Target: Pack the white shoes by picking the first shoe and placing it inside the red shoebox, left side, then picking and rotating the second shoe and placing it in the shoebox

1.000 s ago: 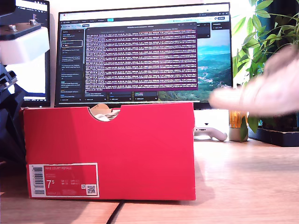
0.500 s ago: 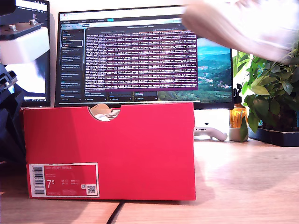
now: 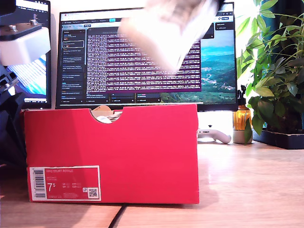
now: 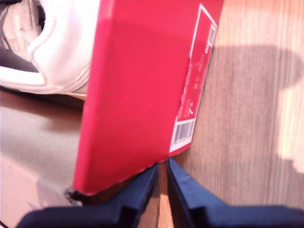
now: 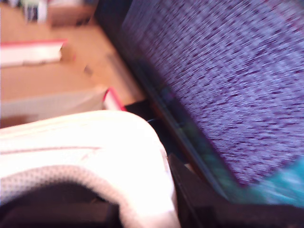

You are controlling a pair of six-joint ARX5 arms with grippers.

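- One white shoe (image 3: pixel 168 31) is up in the air, above the red shoebox (image 3: pixel 111 156) and in front of the monitor (image 3: pixel 142 61). It looks blurry in the exterior view.
- In the second wrist view the same white shoe (image 5: pixel 85 152) fills the space right at my second gripper. The fingers are hidden, but the shoe hangs in the air there, so my second gripper is holding it.
- The other white shoe (image 4: pixel 52 47) is lying inside the red shoebox (image 4: pixel 137 95). You can see it in the first wrist view, and a little bit of it peeks through the round notch in the box's top edge in the exterior view.
- The red shoebox stands on the wooden table (image 3: pixel 251 185), toward the exterior view's left. Its white label (image 3: pixel 64 183) says 7.5.
- My first gripper (image 4: pixel 162 178) is low, just beside the box's corner near the label. Its two dark fingers (image 4: pixel 137 192) are almost together, with only a thin gap and nothing in it.
- A green plant (image 3: pixel 273 71) stands at the exterior view's right, at the back of the table.
- A small orange bottle (image 3: pixel 242 121) sits beside the plant.
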